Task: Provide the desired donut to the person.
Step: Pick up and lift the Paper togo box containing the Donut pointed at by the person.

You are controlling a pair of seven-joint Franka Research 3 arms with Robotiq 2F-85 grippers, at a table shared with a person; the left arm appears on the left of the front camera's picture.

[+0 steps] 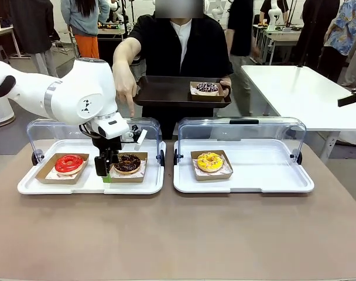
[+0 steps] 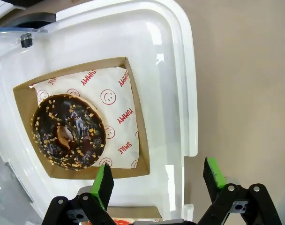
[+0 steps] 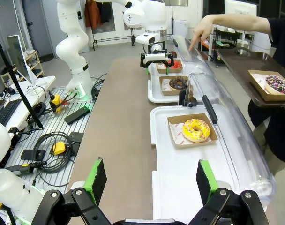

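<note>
- The left gripper (image 2: 159,180) is spread wide with nothing between its two green pads. It hangs over the front rim of the left white tray (image 2: 184,93), one pad at the corner of a card tray (image 2: 136,112)
- In that card tray, on printed paper, lies the chocolate donut (image 2: 67,131), flecked with nut bits and just beside the gripper. In the front view the gripper sits between this donut and the red donut (image 1: 68,164)
- The right gripper (image 3: 150,180) is also wide open and holds nothing. It hovers near one end of the right white tray (image 3: 157,131), apart from the yellow donut (image 3: 195,130) there
- There are four donuts: red and chocolate in the left white tray, yellow alone in the right one, and a sprinkled donut (image 1: 207,88) higher up. Each has its own card tray, so there are four of those too
- There are two white trays side by side on the table (image 1: 178,234), and both of the two clear lids (image 1: 242,129) are tipped back open
- The person (image 1: 184,47) stands at the far side. Their pointing hand (image 1: 125,88) aims one finger down over the back of the left white tray, on the chocolate donut's side
- Their other hand (image 1: 226,88) holds the one dark tray (image 1: 166,93), which carries the sprinkled donut
</note>
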